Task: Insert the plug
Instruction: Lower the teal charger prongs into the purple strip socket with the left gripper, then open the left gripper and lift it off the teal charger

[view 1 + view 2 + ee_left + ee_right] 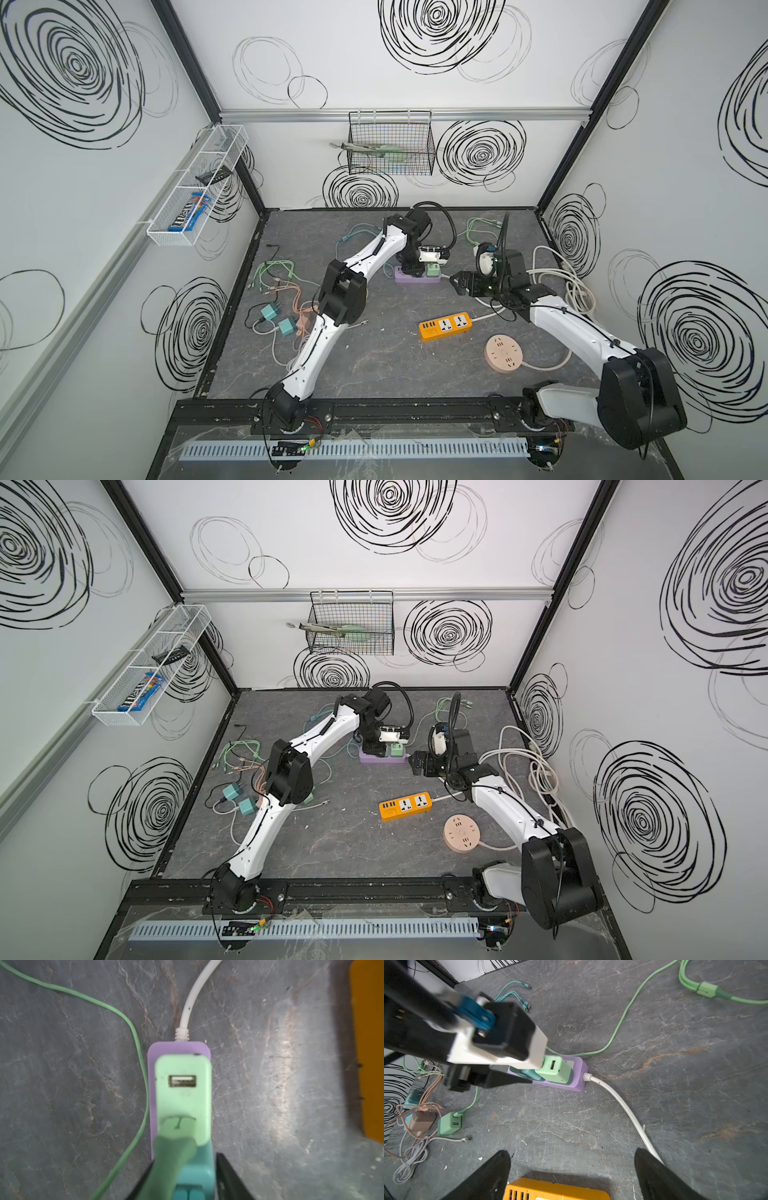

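The teal plug [199, 1167] is seated in the purple strip [178, 1048]; grasp by the left gripper [186, 1167] cannot be determined. The right gripper [572, 1152] is held spread, empty, clear of the strip.

left wrist view: the teal adapter [199, 1174] runs off the edge behind a blurred green cable plug [176, 1142], and the left gripper [186, 1165] shows only dark finger edges (gripping or clear, cannot tell). right wrist view: the orange power strip [556, 1191] is cut off; a blurred wrist camera [500, 1028] hides part of the purple power strip [579, 1076].
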